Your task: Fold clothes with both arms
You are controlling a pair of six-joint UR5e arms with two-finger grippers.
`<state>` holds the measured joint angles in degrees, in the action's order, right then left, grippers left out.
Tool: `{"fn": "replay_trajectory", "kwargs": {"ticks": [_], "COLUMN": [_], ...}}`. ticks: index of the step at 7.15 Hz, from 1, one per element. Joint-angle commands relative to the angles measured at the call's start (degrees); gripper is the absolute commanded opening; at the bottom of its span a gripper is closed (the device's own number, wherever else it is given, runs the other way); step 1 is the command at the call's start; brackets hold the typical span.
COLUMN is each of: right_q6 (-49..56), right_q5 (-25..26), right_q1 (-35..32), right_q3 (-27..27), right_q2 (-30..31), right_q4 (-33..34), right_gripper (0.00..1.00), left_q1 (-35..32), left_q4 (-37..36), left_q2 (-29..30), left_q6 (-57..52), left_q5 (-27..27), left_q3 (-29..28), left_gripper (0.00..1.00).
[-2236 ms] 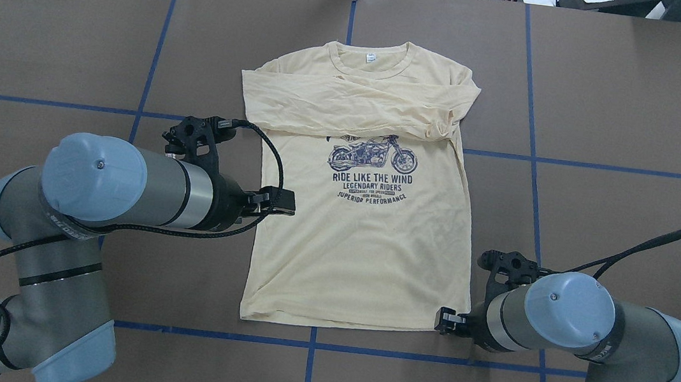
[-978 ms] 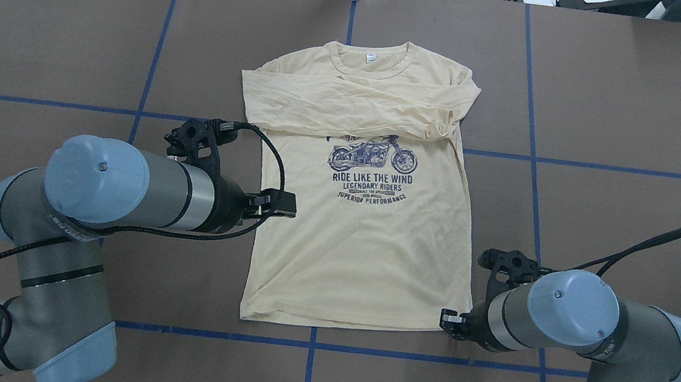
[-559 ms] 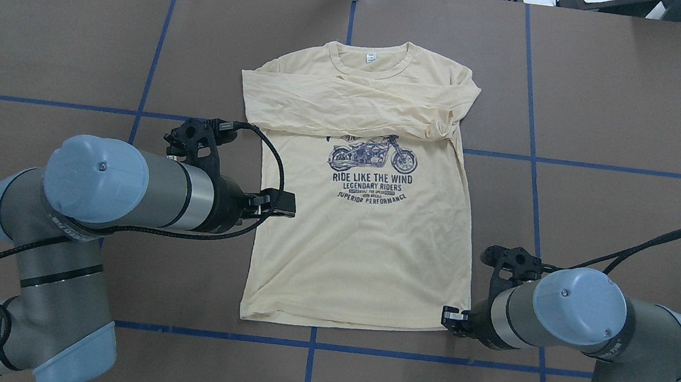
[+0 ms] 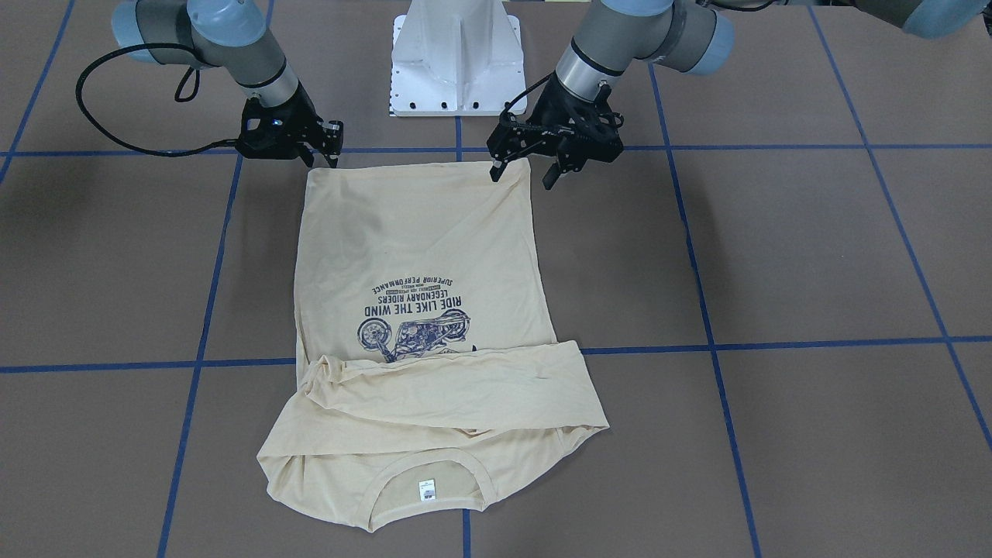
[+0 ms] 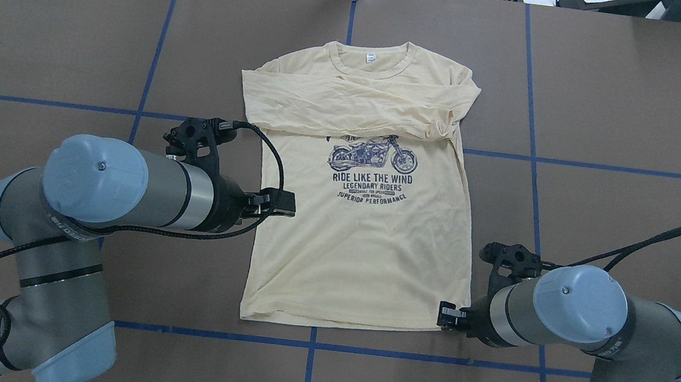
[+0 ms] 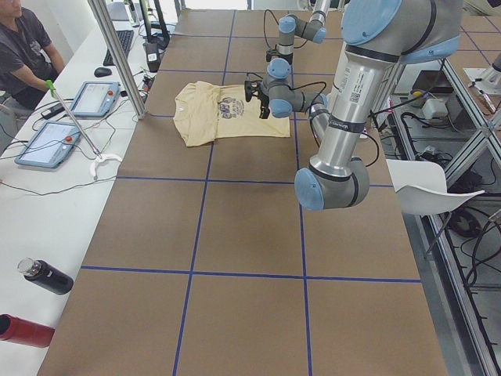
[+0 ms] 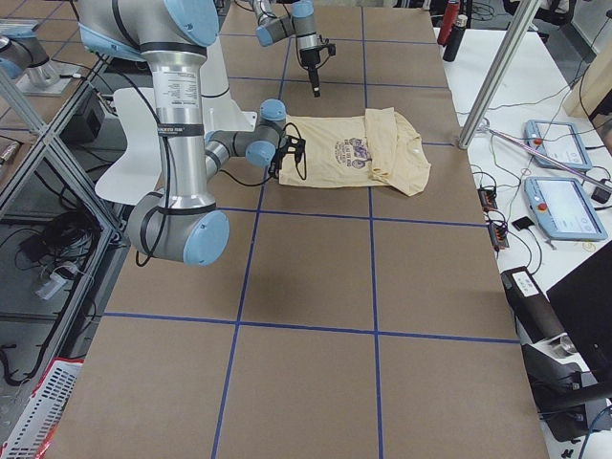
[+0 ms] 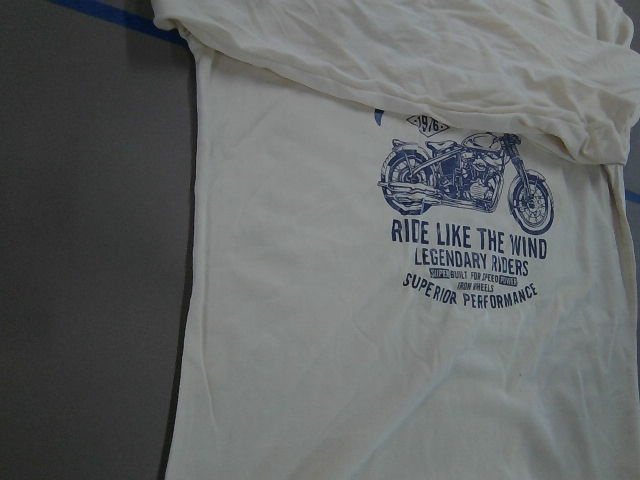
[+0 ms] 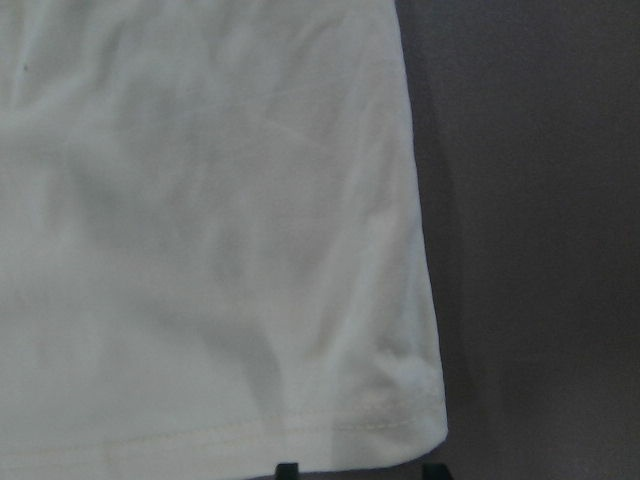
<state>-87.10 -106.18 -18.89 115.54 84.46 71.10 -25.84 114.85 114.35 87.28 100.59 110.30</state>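
The clothes are one cream-yellow T-shirt (image 5: 360, 244) lying flat with its navy motorcycle print (image 5: 373, 156) facing up and both long sleeves crossed over the chest. Its neck tag (image 4: 427, 490) points away from the robot. My left gripper (image 4: 521, 174) hangs open above the shirt's left side edge (image 5: 280, 202), holding nothing. The left wrist view looks down on the print (image 8: 465, 185). My right gripper (image 5: 443, 315) is low at the shirt's right hem corner (image 9: 400, 400), open. Its two fingertips (image 9: 286, 470) straddle the hem edge.
The brown table (image 5: 632, 109) is crossed by blue tape lines. The white pedestal base (image 4: 457, 62) stands at the robot's edge, just behind the hem. A person (image 6: 23, 47) sits at a side desk with tablets (image 6: 94, 98); bottles (image 6: 43, 276) lie there.
The right arm has shifted slightly by the hem corner, its gripper staying low there. The left arm and the shirt have hardly moved.
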Motion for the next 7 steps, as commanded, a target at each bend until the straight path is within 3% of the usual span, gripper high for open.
{"fn": "replay_trajectory", "kwargs": {"ticks": [1,7], "right_q6": [0.00,0.17], "right_q5": [0.18,0.01], "right_q1": [-0.09,-1.76], "right_q3": [-0.66,-2.51], "right_q2": [-0.53,-0.44], "right_q4": [0.00,0.00], "right_gripper": [0.55,0.55], "left_q1": [0.00,0.00], "left_q4": [-0.07,-0.07], "left_q2": [0.00,0.09], "left_q6": [0.00,0.00], "left_q5": [-0.13,-0.05], "left_q3": [0.00,0.00], "left_gripper": [1.00,1.00]}}
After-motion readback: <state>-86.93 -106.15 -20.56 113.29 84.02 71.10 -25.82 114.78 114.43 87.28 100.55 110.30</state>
